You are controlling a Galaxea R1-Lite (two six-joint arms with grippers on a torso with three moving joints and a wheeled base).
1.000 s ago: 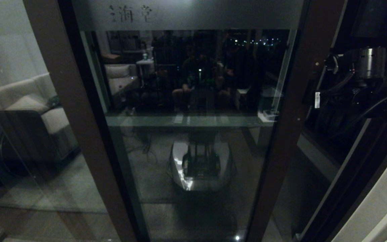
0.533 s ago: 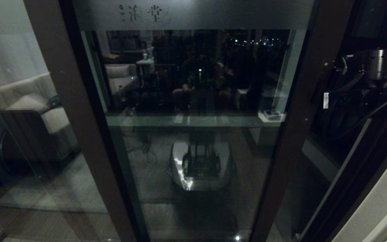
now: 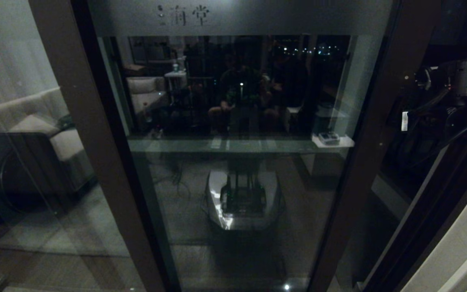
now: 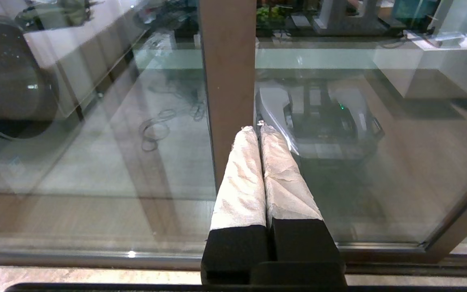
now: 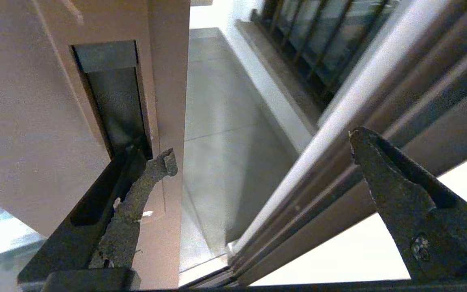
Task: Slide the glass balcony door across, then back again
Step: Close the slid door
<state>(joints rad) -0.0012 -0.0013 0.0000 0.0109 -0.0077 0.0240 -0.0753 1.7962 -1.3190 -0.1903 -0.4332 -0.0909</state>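
The glass balcony door fills the middle of the head view, with its handle stile on the right. My right arm reaches in beside that stile. In the right wrist view my right gripper is open: one finger sits in the recessed black handle of the stile, while the other finger hangs free over the side frame. My left gripper is shut on nothing, low down and pointing at the glass.
A fixed brown-framed glass panel stile stands at the left and appears just behind the left fingers. Between the door stile and the dark side frame a gap shows pale balcony floor. The bottom track runs below.
The door's handle stile and my right arm have moved to the right together. The gap to the side frame has narrowed. The fixed left panel has not moved.
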